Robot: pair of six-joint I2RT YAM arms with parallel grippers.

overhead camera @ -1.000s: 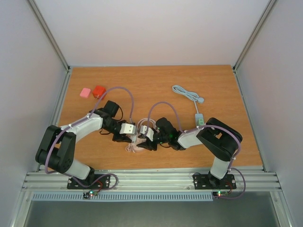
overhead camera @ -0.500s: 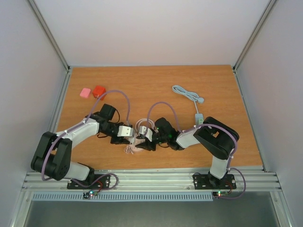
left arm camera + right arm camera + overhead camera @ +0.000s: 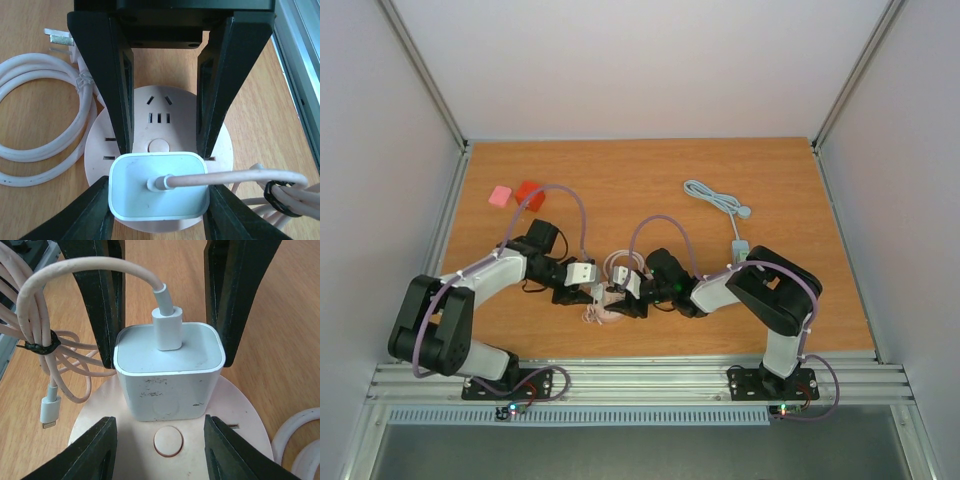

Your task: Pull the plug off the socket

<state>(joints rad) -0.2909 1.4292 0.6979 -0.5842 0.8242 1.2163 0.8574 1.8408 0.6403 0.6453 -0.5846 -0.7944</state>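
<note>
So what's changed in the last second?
Little. The left arm folded back towards its base, sliding the left gripper slightly left, still clamped on the plug; the right gripper edged left too. Plug still in socket; red block, pink block and grey cable unmoved.

Plug on socket, perhaps fully in.

Top: whole bench is viewed from above, behind the arms | Wrists: plug on socket is seen close, from opposite sides
</note>
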